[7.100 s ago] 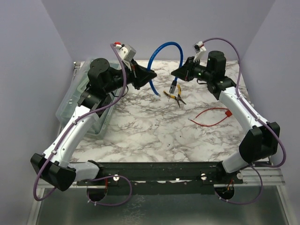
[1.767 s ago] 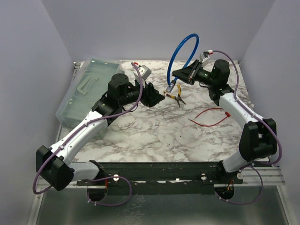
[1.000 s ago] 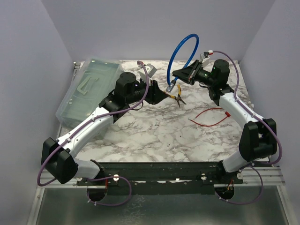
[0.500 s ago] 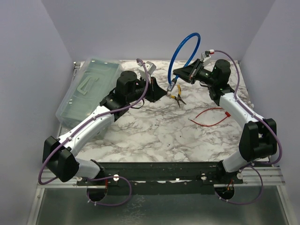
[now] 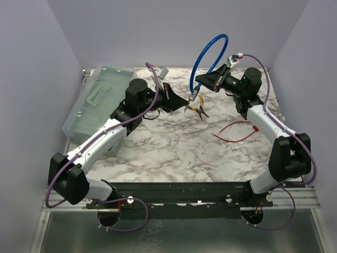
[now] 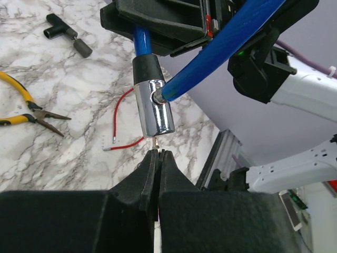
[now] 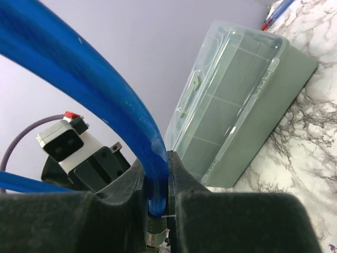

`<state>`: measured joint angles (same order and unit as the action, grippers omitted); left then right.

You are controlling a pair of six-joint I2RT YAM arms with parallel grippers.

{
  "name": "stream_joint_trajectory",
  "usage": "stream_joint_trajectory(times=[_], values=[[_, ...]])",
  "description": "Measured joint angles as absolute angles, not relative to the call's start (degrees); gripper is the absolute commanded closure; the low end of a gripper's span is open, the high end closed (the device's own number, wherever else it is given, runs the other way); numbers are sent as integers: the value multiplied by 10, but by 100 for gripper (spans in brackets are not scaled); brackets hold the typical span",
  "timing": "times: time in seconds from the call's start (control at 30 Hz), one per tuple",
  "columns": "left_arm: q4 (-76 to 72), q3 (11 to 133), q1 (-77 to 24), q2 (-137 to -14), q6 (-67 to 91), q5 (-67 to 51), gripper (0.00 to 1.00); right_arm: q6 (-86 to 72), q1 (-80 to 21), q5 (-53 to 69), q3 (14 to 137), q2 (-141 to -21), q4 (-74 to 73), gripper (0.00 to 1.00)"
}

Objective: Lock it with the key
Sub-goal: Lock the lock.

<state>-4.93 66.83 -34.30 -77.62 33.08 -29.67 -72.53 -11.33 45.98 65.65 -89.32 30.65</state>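
Two end effectors meet at upper centre of the overhead view. The right end effector [image 7: 157,169] clamps the blue cable lock [image 6: 221,50] aloft. The left end effector [image 6: 158,161] is pinched shut on the key [image 6: 156,141], which sits seated under the chrome lock barrel [image 6: 152,108]. Turning the key looks like what remains.

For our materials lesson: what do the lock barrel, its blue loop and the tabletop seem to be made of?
The lock barrel looks like polished, probably chromed metal: mirror highlights. The blue loop: glossy plastic or vinyl sheath, core hidden. The tabletop: grey-veined white marble look; stone or printed laminate, unclear.
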Motion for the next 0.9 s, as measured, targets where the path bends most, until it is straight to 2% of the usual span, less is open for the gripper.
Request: stream_joint_trajectory(times=[0.2,0.47,0.67,0.9], values=[[-94,645,-329,-775,369,-324,73,-726,-113,462,653,-893,321,99],[-85,649,-330,-747,311,-319,48,-721,-111,462,647,-893,319,99],[-47,671,-331,-751,262,-300,45,-719,-111,462,645,-893,314,99],[-32,690,-340,-776,243,-288,50,-719,-111,462,645,-893,314,99]])
